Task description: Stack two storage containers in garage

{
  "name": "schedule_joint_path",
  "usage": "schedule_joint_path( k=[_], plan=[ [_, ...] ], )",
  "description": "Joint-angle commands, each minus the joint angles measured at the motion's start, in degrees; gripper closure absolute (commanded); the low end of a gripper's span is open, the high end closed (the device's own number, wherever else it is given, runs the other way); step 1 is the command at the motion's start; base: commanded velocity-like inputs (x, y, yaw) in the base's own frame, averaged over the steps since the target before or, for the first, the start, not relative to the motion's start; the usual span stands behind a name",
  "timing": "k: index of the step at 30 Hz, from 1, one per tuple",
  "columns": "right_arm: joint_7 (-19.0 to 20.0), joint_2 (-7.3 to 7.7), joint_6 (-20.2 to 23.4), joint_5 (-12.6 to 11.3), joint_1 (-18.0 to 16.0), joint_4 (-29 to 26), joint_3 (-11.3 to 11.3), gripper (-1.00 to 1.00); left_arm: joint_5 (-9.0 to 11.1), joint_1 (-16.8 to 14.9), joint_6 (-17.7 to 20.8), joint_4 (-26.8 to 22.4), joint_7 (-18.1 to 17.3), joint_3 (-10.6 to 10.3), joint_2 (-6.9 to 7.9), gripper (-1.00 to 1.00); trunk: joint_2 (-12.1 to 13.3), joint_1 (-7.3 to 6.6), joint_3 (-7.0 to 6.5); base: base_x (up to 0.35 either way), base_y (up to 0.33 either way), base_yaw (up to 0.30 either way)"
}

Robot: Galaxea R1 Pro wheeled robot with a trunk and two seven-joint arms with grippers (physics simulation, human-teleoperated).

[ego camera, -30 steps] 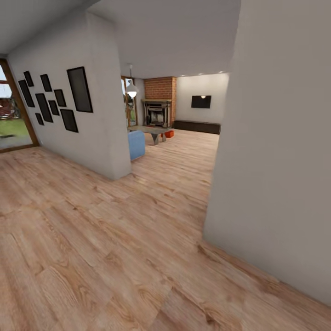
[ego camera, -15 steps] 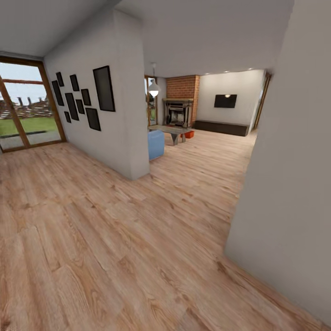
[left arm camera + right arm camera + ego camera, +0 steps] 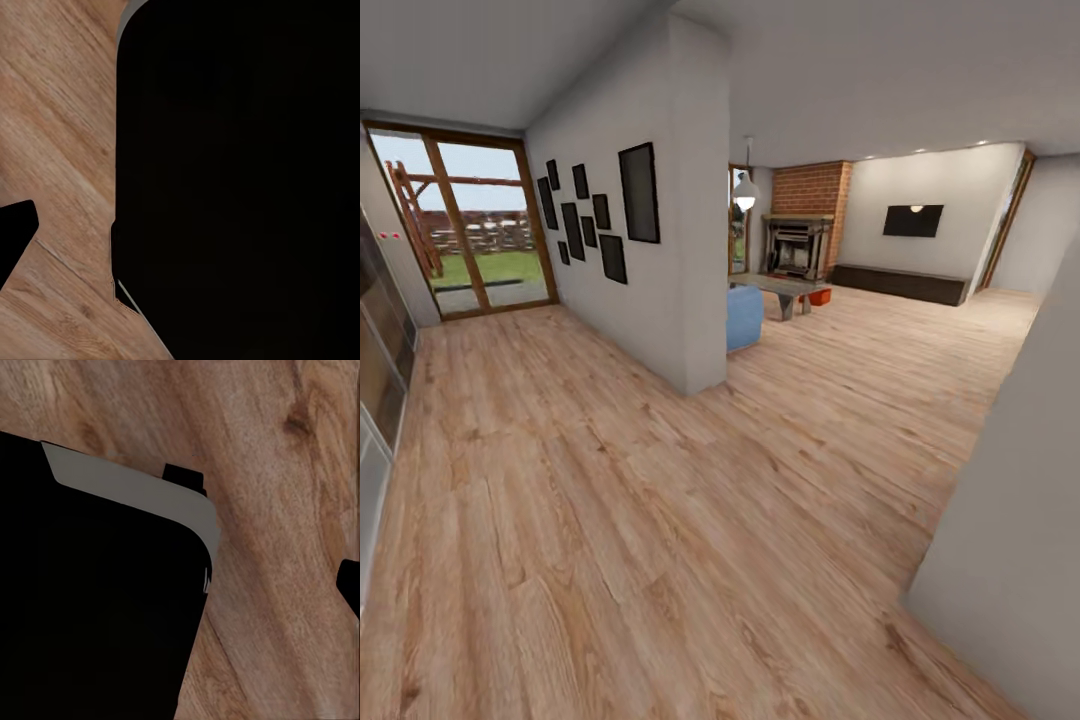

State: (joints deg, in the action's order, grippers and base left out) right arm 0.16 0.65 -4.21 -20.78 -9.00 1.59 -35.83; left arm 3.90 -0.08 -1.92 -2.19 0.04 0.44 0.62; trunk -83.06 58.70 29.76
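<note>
Swinging left, my view now opens on the living room (image 3: 920, 330); one storage container (image 3: 819, 296) at 1 o'clock; jaws' state unclear.

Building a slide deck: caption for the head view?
Hallway view over wood-plank floor toward living room: fireplace, blue sofa, orange storage container by coffee table.

black picture frames (image 3: 600, 210) – white wall | pendant lamp (image 3: 745, 190) | wall TV (image 3: 913, 220)

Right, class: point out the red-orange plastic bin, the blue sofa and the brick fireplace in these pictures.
Red-orange plastic bin (image 3: 819, 296): head view, on its visible side wall by the coffee table.
Blue sofa (image 3: 744, 316): head view, on its end panel.
Brick fireplace (image 3: 812, 188): head view, on the brick chimney face.
</note>
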Motion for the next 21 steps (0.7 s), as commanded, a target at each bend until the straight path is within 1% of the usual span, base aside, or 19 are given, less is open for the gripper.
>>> schedule_joint_path(
  k=[1,12,17,21],
  plan=[
    [0.0,-0.03,-0.3,-0.5,-0.1,0.2,-0.5,-1.00,0.4,0.0,-0.1,0.0,0.0,0.0,0.00,-1.00,0.0,0.03,0.03,0.325,0.000,0.283],
    [0.0,0.00,-0.3,-0.5,-0.1,0.2,-0.5,-1.00,0.5,0.0,0.1,0.0,0.0,0.0,0.03,-1.00,0.0,0.03,-0.23,0.325,0.000,0.271],
    [0.1,0.05,-0.4,-0.5,-0.1,0.2,-0.5,-1.00,0.5,0.0,0.1,0.0,0.0,0.0,0.15,-1.00,0.0,0.03,-0.27,0.325,0.000,0.076],
    [0.1,0.02,-0.4,-0.5,-0.1,0.2,-0.5,-1.00,0.5,0.0,0.1,0.0,0.0,0.0,0.17,-1.00,0.0,0.03,-0.27,0.325,0.000,-0.029]
  ],
)
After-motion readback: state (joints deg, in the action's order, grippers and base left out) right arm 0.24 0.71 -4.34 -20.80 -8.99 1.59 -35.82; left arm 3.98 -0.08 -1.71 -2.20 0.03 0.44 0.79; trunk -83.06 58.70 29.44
